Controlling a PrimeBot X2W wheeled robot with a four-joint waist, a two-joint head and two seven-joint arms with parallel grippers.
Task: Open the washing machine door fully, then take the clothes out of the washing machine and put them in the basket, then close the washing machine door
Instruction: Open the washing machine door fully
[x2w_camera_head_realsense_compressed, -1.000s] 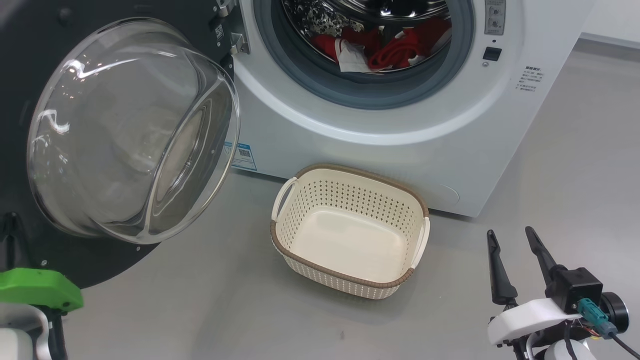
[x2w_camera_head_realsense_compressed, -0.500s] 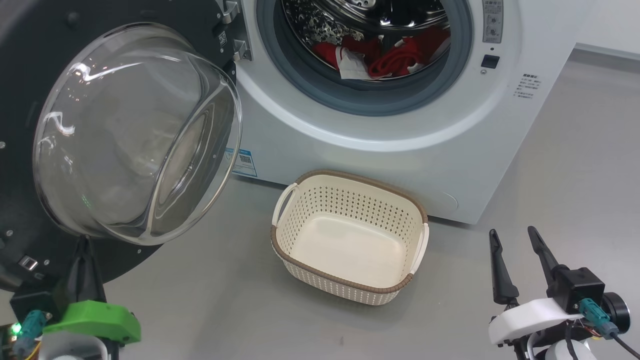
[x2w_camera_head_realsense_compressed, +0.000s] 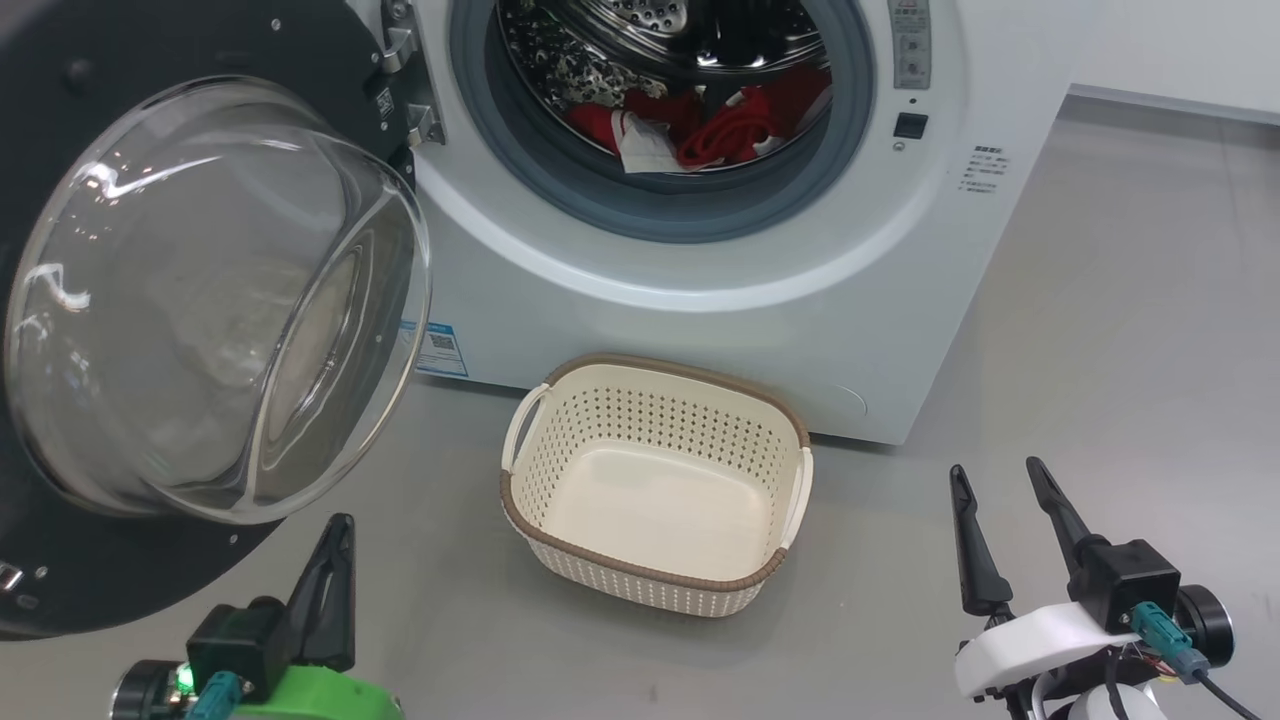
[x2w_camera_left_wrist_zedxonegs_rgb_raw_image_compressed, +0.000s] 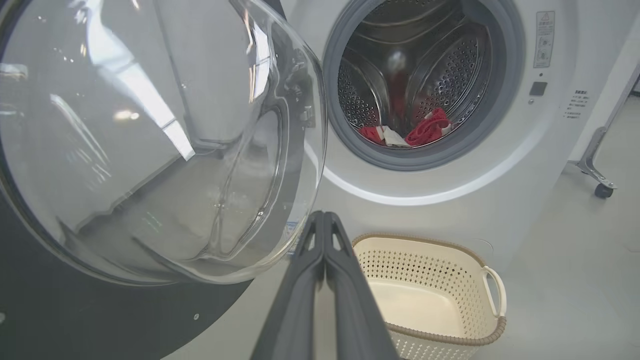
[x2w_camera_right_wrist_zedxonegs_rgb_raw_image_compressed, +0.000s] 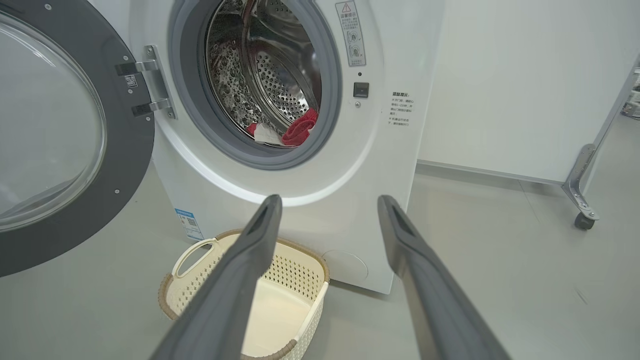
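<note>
Grey floor (x2w_camera_head_realsense_compressed: 1100, 330), white washing machine (x2w_camera_head_realsense_compressed: 700, 330) standing on it, cream basket (x2w_camera_head_realsense_compressed: 655, 590) just before it

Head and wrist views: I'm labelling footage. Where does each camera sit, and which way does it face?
Head view: on the head, facing forward and down at washing machine and basket; left tool lower left, right tool lower right.
Left wrist view: left wrist, along shut fingers toward the washing machine door.
Right wrist view: right wrist, between open fingers toward the drum.
All share the clothes.
</note>
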